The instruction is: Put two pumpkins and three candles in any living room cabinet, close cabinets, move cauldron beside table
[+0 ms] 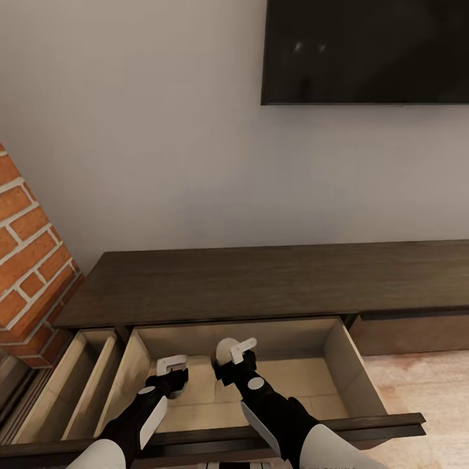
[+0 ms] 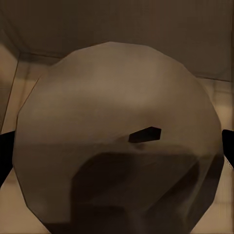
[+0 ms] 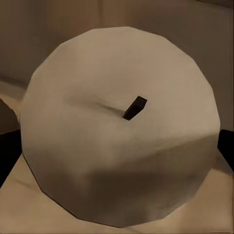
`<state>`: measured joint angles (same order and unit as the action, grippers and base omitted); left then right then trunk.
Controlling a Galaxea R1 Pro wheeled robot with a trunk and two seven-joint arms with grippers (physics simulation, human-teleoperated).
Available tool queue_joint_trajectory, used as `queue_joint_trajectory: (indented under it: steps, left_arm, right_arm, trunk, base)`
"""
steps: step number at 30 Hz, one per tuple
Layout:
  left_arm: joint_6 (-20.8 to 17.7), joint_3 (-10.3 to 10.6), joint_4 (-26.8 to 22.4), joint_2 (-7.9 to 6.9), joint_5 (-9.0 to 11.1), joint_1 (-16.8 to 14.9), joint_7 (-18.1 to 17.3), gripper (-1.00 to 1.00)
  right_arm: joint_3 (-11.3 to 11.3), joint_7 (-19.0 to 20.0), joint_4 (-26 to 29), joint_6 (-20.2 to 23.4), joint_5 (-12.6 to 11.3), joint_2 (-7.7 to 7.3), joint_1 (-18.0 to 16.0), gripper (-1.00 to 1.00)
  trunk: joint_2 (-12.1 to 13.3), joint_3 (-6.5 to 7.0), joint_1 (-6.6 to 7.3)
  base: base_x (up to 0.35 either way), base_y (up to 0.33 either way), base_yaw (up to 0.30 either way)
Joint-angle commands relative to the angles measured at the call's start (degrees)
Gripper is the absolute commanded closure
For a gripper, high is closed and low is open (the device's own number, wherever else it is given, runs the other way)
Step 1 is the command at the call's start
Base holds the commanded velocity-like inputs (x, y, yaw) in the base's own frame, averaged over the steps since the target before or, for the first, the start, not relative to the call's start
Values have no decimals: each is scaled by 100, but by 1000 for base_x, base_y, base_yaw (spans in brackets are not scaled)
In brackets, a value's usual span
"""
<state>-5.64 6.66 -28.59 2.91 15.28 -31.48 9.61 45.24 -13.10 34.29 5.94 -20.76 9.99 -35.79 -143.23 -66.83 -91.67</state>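
Both grippers' fingers clamped on pale-topped round candles [image 2: 117, 141] [image 3: 122, 131] over the light-wood drawer [image 1: 339, 352].

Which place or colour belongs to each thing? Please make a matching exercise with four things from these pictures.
Things:
1. brick fireplace
2. television
3. open drawer
4. candle

Descriptions:
A. dark, on the wall above the cabinet
B. pale round top with a short dark wick, at the right tool
C. red, left of the cabinet
D. light wood inside, pulled out toward the robot

Pairs: 1-C, 2-A, 3-D, 4-B
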Motion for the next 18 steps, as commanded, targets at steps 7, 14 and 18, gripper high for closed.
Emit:
queue_joint_trajectory:
  steps: [7,14,18]
  left_arm:
    - [-213,-22,-229,-1,-11,0,6,100]
    - [-1023,-30,-680,3,-8,-1,6,100]
    - [-1026,-27,-647,9,-1,1,6,100]
  right_arm:
    - [-40,-233,-1,79,-182,1,-5,100]
    - [-155,-541,-34,550,-191,1,-7,100]
    - [-171,-544,-59,564,-192,1,-7,100]
  trunk:
    - [0,-51,0]
    - [0,-115,0]
    - [0,-152,0]
  base:
    - [0,0,0]
    - [0,0,0]
    - [0,0,0]
